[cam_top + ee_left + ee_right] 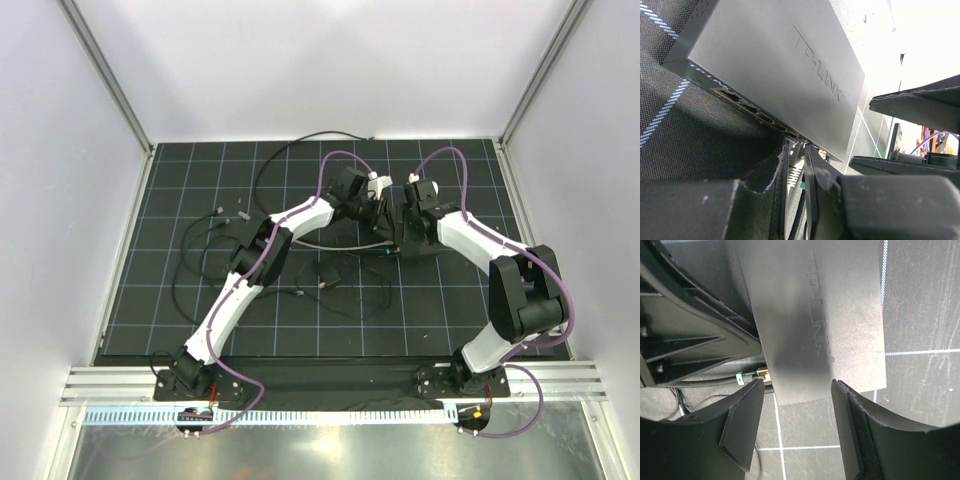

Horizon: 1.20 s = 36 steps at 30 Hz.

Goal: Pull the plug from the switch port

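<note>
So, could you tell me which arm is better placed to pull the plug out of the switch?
Left. The left gripper is closed on the plug at the port row of the switch, ready to draw it out. The right gripper stands open at the end of the switch, better suited to bracing it.

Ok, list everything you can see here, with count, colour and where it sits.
switch: one, matte black, on the mat between the grippers.
ports: one row, dark, along its long edge.
plug: one, gold-tipped, at that edge, on a green-tagged black cable.
long cable: one, black, arcing over the far mat.
thin wires: several, black, loose left and mid-mat.
small block: one, black, among those wires.
mat: one, black, white grid.
left gripper: one, black, closed on the plug.
right gripper: one, black, open at the switch's end.
</note>
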### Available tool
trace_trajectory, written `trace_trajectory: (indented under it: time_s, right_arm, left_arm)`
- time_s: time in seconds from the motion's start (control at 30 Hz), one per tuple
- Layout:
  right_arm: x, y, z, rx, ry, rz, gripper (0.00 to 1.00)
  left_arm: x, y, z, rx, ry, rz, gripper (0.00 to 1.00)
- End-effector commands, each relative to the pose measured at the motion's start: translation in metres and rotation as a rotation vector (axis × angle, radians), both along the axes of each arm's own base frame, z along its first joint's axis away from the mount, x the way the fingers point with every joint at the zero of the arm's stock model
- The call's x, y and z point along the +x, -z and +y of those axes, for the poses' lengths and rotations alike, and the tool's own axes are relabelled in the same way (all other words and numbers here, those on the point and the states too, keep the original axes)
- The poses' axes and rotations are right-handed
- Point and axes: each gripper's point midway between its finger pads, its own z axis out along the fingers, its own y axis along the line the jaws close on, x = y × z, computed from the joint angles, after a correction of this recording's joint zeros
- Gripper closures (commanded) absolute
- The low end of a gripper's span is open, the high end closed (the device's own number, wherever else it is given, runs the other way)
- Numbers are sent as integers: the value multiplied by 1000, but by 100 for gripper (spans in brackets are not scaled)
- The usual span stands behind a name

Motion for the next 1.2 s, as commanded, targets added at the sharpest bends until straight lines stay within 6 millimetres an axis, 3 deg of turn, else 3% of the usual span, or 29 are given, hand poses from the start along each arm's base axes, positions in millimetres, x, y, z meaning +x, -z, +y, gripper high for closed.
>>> trace_trajectory:
  time_s: [0.0,0.17,0.37,0.73,0.97,1.17]
  right_arm:
    - [9,-15,2,-32,-57,-15,37]
    - [8,-8,18,10,-120,8,37]
    - [6,10,23,-23,-132,51,37]
    - [6,26,-22,-231,104,71,43]
    - [8,26,-29,-227,226,17,46]
    - [10,43,-22,-140,247,27,48]
  left_arm:
    - [-6,55,16,148,-21,22,100]
    - [-6,54,20,156,-8,20,100]
    - [-8,54,20,146,3,38,100]
    - [-17,57,25,141,21,90,100]
    - [-16,66,42,196,-15,86,100]
    - [-6,62,45,42,-83,182,100]
